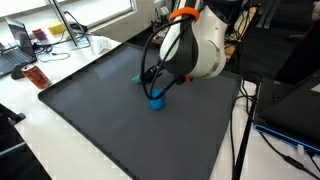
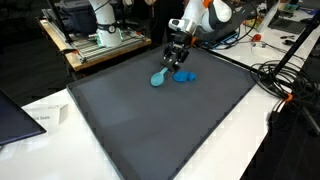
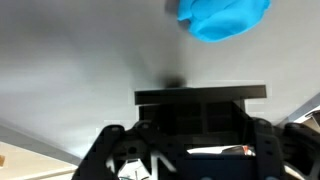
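Hanging low over the wide dark grey mat (image 1: 110,125), the black gripper (image 1: 151,73) of the white robot arm (image 1: 195,45) is standing just beside a bright blue rounded object (image 1: 157,99) in an exterior view. This object is lying on the mat, toward the far edge. The arm is covering the fingers here, so I cannot tell whether the pincer is released or clenched. A small red can (image 1: 37,77) is standing on the white table, just beside the corner of the mat.

In an exterior view from a different place, the gripper (image 2: 176,63) is pointing down with a pale blue spoon (image 2: 158,78) held above the mat, close to the bright blue rounded object (image 2: 185,76) that is lying on it. The fingers are holding the spoon by the end of its handle.

In the wrist view, the gripper body is filling the lower part, and a blue thing (image 3: 222,15) is lying at the top edge, apart from it. It is the bright blue rounded object.
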Controlling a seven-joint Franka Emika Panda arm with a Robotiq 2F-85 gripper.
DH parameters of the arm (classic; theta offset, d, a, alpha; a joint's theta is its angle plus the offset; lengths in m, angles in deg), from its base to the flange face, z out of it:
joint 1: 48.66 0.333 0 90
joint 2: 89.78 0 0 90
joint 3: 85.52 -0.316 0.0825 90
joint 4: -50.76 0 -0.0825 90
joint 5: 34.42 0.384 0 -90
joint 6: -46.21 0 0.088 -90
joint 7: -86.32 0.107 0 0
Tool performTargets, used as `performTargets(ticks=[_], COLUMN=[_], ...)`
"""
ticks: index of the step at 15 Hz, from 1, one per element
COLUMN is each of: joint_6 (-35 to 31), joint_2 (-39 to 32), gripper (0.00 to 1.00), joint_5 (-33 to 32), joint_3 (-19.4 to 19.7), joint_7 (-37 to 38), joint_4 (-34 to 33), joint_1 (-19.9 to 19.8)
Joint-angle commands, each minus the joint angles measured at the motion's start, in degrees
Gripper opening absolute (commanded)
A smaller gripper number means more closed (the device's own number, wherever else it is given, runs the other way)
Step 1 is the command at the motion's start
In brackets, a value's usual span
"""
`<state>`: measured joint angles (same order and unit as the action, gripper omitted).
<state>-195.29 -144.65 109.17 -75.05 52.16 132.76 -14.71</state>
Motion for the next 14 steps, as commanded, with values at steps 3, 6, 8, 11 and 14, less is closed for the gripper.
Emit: performTargets(ticks=[3, 6, 8, 11, 14], joint_6=[-1.57, -1.58, -1.57, -1.58, -1.57], joint_2=[2.57, 4.56, 5.50, 7.14, 8.93], gripper=[0.37, 0.37, 0.37, 0.37, 0.37], joint_5=[0.30, 0.27, 0.26, 0.25, 0.26], joint_3=[-5.73, -10.41, -12.89, -15.78, -19.15], joint_7=[-0.02, 0.10, 0.37, 0.59, 0.56], joint_4=[0.08, 0.28, 0.20, 0.20, 0.31], joint_1=[-5.20, -8.91, -10.92, -13.17, -15.74])
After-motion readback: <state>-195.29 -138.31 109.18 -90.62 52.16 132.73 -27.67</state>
